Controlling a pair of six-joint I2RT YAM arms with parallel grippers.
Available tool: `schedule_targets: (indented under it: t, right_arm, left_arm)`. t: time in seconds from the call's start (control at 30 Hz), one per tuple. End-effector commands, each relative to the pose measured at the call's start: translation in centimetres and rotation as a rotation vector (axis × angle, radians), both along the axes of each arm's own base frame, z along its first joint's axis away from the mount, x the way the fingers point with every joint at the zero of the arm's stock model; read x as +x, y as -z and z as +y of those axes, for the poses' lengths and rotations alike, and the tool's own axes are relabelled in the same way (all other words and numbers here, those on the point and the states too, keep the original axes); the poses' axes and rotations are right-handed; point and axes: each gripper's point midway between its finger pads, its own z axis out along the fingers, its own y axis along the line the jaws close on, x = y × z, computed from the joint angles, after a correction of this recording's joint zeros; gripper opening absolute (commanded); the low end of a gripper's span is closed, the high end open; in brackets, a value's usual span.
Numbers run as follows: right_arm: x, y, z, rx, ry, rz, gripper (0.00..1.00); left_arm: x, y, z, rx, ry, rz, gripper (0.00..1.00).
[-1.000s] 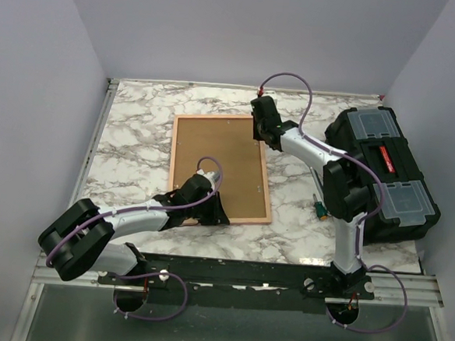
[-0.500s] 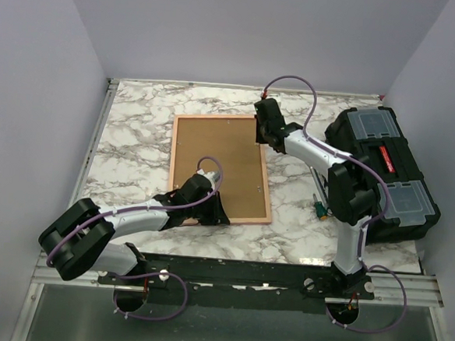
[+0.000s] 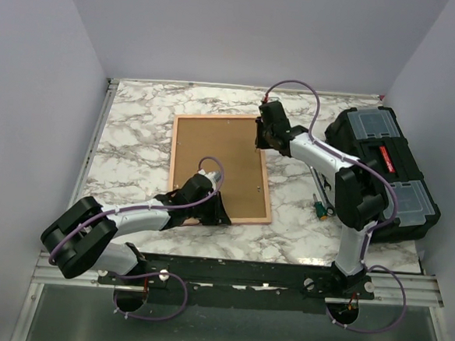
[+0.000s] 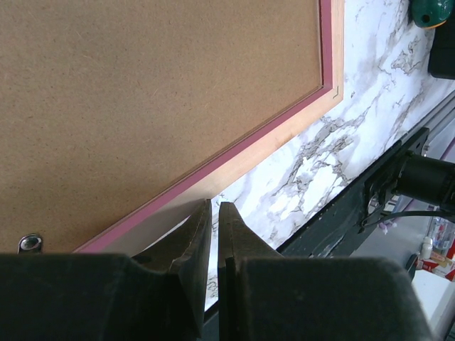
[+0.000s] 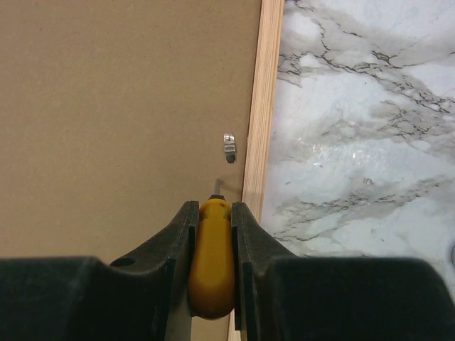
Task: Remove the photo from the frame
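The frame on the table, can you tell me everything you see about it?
The frame lies flat and face down on the marble table, so only its brown board back shows, ringed by a thin pink and wood-coloured rim. Small metal clips sit near the edges. The left gripper is at its near edge, and the right gripper points a yellow-handled screwdriver at the board beside one clip.
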Motion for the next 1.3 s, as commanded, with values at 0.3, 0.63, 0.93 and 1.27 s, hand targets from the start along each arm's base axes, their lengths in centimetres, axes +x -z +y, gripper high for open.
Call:
schedule_targets:
  t: [0.3, 0.63, 0.93, 1.27]
  right_arm:
    - [-0.3, -3.0, -1.1, -0.032, 0.054, -0.007, 0.01]
    - [-10.6, -6.1, -0.5, 0.061, -0.041, 0.069, 0.01]
    - [-16.6, -7.4, -2.1, 0.195, -0.083, 0.069, 0.01]
    - [-18.6, -9.8, -2.9, 0.273, -0.111, 0.01, 0.01]
  left_arm:
    - [0.2, -0.8, -0.2, -0.021, 0.007, -0.019, 0.21]
    - [1.4, -6.2, 1.9, -0.025, -0.013, -0.161, 0.79]
    - [6.7, -7.2, 11.2, 0.026, -0.306, -0.142, 0.91]
    - [6.8, -1.3, 17.9, 0.218, -0.628, 0.099, 0.77]
